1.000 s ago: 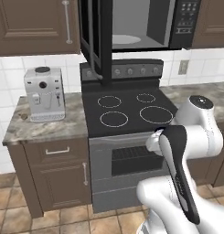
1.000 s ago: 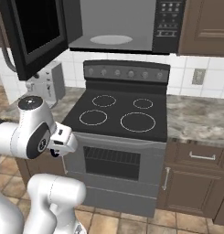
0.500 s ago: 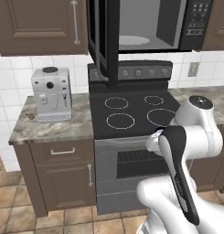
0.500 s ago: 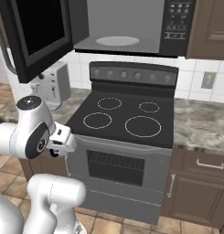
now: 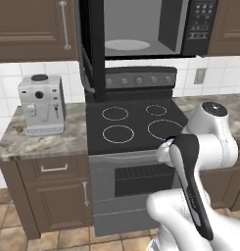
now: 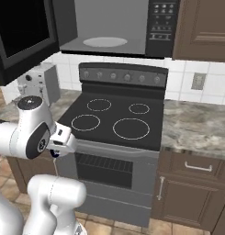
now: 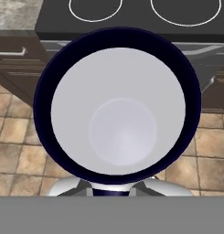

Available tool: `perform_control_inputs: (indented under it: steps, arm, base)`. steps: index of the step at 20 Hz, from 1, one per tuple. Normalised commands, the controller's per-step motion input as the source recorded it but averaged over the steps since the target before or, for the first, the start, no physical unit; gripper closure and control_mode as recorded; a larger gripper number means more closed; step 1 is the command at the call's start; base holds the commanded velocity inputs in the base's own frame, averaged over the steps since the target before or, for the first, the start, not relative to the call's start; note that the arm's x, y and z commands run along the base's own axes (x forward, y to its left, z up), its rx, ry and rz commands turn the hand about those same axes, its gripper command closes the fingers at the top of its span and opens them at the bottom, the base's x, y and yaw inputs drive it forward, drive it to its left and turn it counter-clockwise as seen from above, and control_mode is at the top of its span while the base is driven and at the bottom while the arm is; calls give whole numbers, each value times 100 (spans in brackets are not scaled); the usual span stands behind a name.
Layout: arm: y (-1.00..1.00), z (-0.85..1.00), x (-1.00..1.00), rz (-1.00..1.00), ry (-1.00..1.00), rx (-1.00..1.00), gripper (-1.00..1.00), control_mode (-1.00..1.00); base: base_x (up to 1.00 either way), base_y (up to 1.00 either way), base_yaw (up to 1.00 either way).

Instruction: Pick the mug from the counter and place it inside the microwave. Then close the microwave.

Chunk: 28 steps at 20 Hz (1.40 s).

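Observation:
The mug [image 7: 118,114], with a dark navy rim and a pale inside, sits close in the hand view, its mouth facing the camera. My gripper [image 7: 111,186] is shut on it at its lower rim, and the mug hides the fingertips. Behind it are the oven front and the floor tiles. In the right base view the gripper [image 6: 56,150] hangs low in front of the stove's left side. The microwave [image 5: 141,29] above the stove is open, its door [image 5: 92,44] swung out to the left, and the white turntable [image 5: 127,45] is bare. The counter [image 5: 58,139] flanks the stove.
A silver-grey coffee machine [image 5: 41,104] stands on the left counter. The black stovetop [image 5: 136,122] lies under the microwave, with the oven door [image 6: 109,170] below it. Wooden cabinets [image 6: 201,27] hang on both sides. More granite counter [image 6: 196,126] runs to the right.
The whole picture has shifted and the kitchen looks closer and lower, so the base has driven. The arm keeps the same folded pose, with the mug still in the gripper.

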Motion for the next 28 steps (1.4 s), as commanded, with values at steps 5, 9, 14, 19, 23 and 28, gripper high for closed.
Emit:
perform_control_inputs:
  steps: [5,9,14,19,23,28]
  arm:
    - [0,0,0,0,0,0,100,100]
    - [0,0,0,0,0,0,100,100]
    - [0,0,0,0,0,0,100,100]
    - [0,0,0,0,0,0,100,100]
    - [0,0,0,0,0,0,100,100]
    - [0,0,0,0,0,0,100,100]
  base:
    - [33,-22,-7]
    - [58,-14,-8]
    - [35,-1,-4]
    - [20,0,0]
    - [56,0,0]
    - [39,0,1]
